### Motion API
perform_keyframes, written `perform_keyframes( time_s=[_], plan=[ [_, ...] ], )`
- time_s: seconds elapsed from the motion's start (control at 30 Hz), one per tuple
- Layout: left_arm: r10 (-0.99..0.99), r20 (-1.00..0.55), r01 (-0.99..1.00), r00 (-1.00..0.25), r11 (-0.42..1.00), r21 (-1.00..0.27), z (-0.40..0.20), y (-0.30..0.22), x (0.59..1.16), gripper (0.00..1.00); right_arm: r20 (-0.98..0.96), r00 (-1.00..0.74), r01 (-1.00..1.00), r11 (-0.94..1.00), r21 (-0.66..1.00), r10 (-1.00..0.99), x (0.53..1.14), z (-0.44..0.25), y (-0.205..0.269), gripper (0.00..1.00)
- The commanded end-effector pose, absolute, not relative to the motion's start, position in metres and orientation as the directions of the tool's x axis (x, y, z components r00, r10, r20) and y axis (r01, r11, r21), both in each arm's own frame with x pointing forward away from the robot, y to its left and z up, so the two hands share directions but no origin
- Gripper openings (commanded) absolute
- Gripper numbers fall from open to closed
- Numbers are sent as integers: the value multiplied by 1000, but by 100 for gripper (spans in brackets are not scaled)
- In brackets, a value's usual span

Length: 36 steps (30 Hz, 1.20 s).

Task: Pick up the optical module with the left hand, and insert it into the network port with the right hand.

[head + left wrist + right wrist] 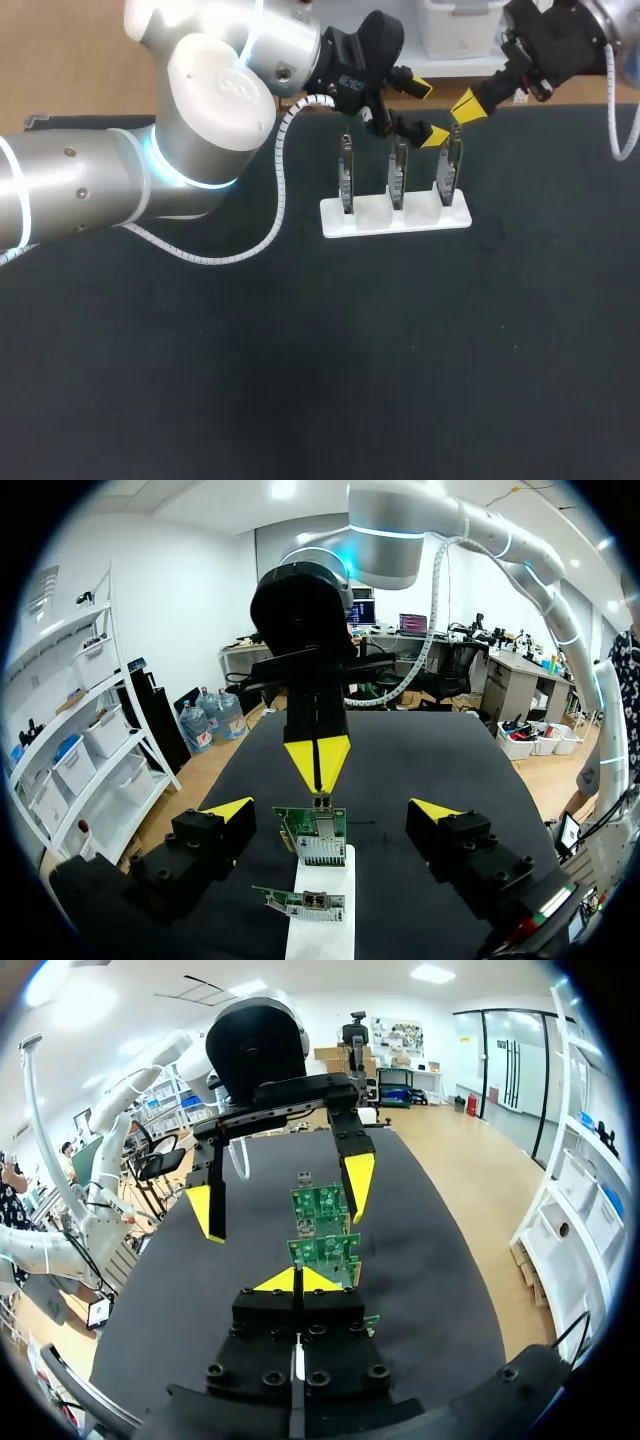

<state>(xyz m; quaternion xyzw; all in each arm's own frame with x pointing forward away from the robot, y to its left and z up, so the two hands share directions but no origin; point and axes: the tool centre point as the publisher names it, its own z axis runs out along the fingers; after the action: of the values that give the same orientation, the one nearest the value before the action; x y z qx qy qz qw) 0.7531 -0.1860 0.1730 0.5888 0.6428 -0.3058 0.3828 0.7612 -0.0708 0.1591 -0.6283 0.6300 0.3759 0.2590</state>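
Head view: insertion is judged in hand. Right tool (465, 105), yellow tips together, is set atop the upright green circuit card (312, 838); left tool (428, 112) is spread apart. An aligned push is needed next.

Table top (300, 380): black, matt, faintly napped like cloth. Stand (395, 217): white, smooth, looks like plastic. Circuit boards (300, 823): green, slight sheen. Network port (320, 853): bare ribbed metal. Left arm (80, 185): satin silver metal; joint cap (220, 90): glossy white. Coiled cable (275, 190): white plastic.
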Motion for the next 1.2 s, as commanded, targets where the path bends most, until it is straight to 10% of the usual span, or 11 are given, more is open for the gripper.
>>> perform_keyframes(
  time_s=[0.03, 1.2],
  plan=[
    [530, -848, 991, -18, 120, 54, 174, -187, 754, 100, -797, -78, -985, -75, 153, -599, 764, 157, -69, 0],
    [530, -848, 991, -18, 120, 54, 174, -187, 754, 100, -773, -109, -978, -72, 195, -626, 761, 136, -69, 0]
  ],
)
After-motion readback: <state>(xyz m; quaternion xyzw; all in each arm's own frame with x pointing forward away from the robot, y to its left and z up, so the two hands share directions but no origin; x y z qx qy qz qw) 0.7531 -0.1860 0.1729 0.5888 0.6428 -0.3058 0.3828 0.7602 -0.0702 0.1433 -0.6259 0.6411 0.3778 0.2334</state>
